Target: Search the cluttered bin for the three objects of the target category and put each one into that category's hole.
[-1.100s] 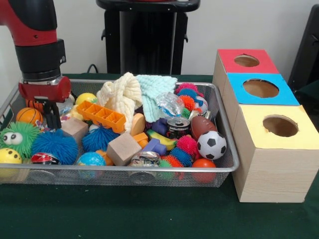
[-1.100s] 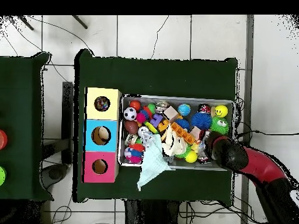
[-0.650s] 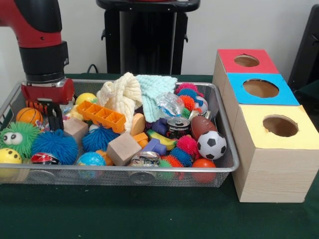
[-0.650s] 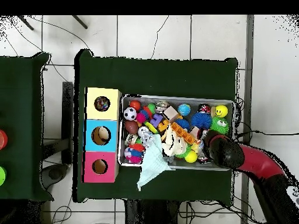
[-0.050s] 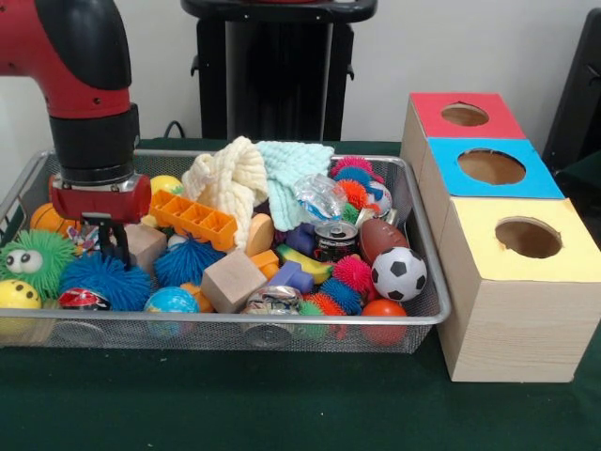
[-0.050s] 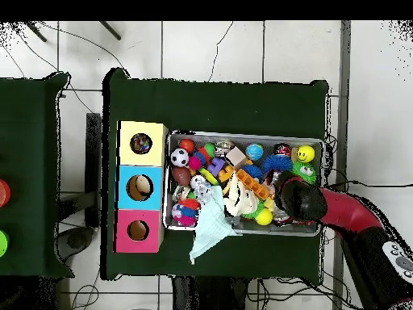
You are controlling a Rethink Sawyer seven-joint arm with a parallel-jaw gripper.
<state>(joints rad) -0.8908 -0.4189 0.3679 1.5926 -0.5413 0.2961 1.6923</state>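
My gripper (image 5: 113,242) hangs low in the left part of the wire bin (image 5: 282,321), just above a large blue spiky ball (image 5: 94,280) and beside a tan wooden block (image 5: 145,242). In the overhead view the gripper's black body covers its fingers. Other bin contents include a green spiky ball with eyes (image 5: 33,258), a basketball (image 5: 43,218), an orange tray (image 5: 192,219), a soccer ball (image 5: 398,273), a football (image 5: 380,237) and a can (image 5: 335,241). To the right of the bin stand the red box (image 5: 432,103), blue box (image 5: 540,178) and yellow box (image 5: 479,254), each with a hole.
A cream cloth (image 5: 225,178) and a mint cloth (image 5: 291,169) are piled at the bin's back; in the overhead view the mint cloth (image 6: 211,230) hangs over the rim. Several small spiky balls, blocks and crushed cans crowd the middle. Green felt covers the table.
The arm has shifted toward the bin's middle and dropped a little, bringing the gripper from beside the basketball to over the blue spiky ball. Nothing in the bin has moved.
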